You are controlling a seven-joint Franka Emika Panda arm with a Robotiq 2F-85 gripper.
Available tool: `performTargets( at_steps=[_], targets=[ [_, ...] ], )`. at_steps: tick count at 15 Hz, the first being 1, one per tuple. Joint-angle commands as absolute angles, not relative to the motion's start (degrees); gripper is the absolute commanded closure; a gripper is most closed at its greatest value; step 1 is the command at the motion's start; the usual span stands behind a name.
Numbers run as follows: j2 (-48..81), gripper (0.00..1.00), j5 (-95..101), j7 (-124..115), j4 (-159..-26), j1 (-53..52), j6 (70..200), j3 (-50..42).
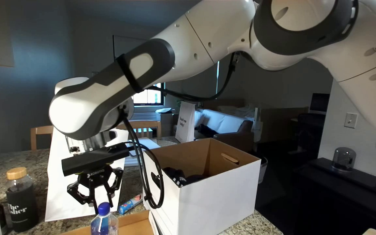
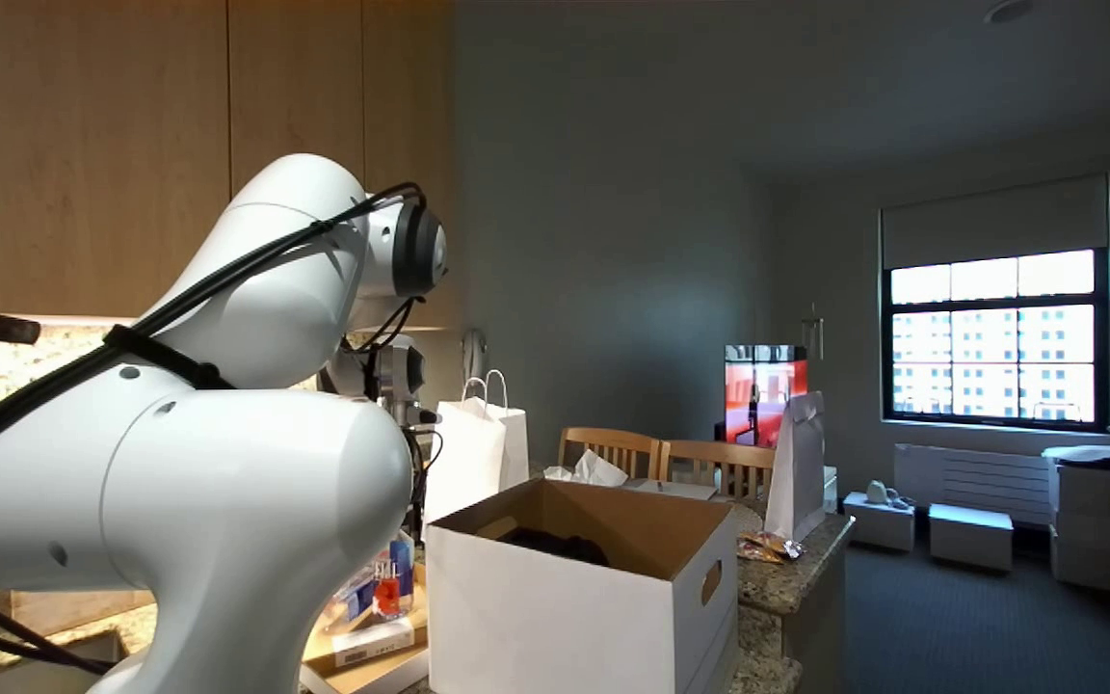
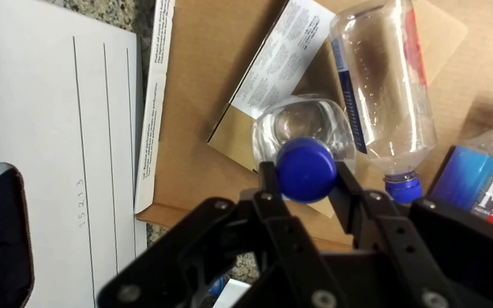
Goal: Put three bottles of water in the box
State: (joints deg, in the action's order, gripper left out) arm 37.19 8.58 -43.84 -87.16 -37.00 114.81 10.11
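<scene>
Countertop [image 1: 36,163], 3 bottles [image 3: 385,98] in tray [image 3: 199,60]

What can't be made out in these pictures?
- Box: floor hidden in both exterior views by its near walls and dark contents.
- Gripped bottle: base cut off by the lower edge in an exterior view.
- Fiji bottle: cut off by the right edge, wrist view.
- Printed label: lettering too small, wrist view.

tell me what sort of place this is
Probably a home, likely an apartment with an open kitchen: wooden cabinets, a speckled counter and, beyond it, a sofa.
</scene>
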Motion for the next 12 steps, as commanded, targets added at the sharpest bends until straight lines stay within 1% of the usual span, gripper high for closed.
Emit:
performTargets(
  at_steps=[1, 5, 12],
  targets=[
    [34.58, 0.88, 8.29, -44.49, -87.22, -37.96, 111.39, 9.64],
    [32.13, 0.89, 8.67, -44.86, -87.88, -38.47, 110.21, 9.71],
    [29.45, 0.89, 8.28, -45.14, -85.46, -38.66, 99.38, 10.05]
  ],
)
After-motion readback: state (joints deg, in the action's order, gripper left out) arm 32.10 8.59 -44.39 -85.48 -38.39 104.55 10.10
